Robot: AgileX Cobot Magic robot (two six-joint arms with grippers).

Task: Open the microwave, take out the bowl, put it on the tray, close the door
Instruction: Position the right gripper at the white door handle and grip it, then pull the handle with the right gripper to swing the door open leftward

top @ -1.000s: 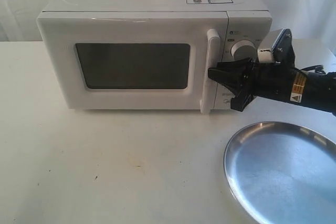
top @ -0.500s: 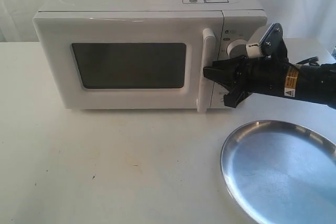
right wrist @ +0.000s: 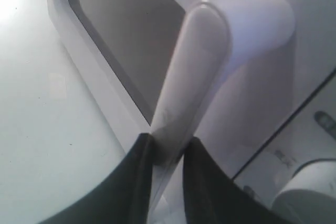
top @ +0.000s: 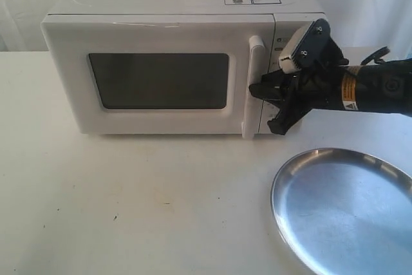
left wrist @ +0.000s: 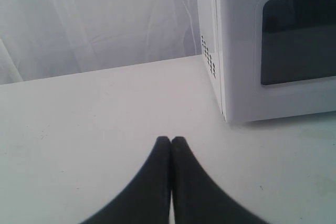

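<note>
The white microwave (top: 161, 30) stands at the back of the table, and its door (top: 71, 82) with the dark window sits flush against the body. My right gripper (top: 259, 92) reaches in from the right and is shut on the tall white handle (top: 255, 69). In the right wrist view both black fingers (right wrist: 140, 171) press the sides of the handle (right wrist: 194, 66) low on its length, with my right gripper (right wrist: 168, 145) clamped round it. The silver tray (top: 347, 204) lies at the front right, with nothing on it. The bowl is hidden. My left gripper (left wrist: 171, 140) is shut on nothing, well above the table beside the microwave (left wrist: 241, 51).
Two round dials sit on the control panel behind my right wrist (top: 302, 46). White curtain hangs behind the table. Bare white tabletop (top: 129, 198) stretches in front of the microwave and left of the tray.
My right gripper has stayed shut on the handle and the wrist has rolled, lifting its camera higher. The door has stayed flush. The tray has not moved.
</note>
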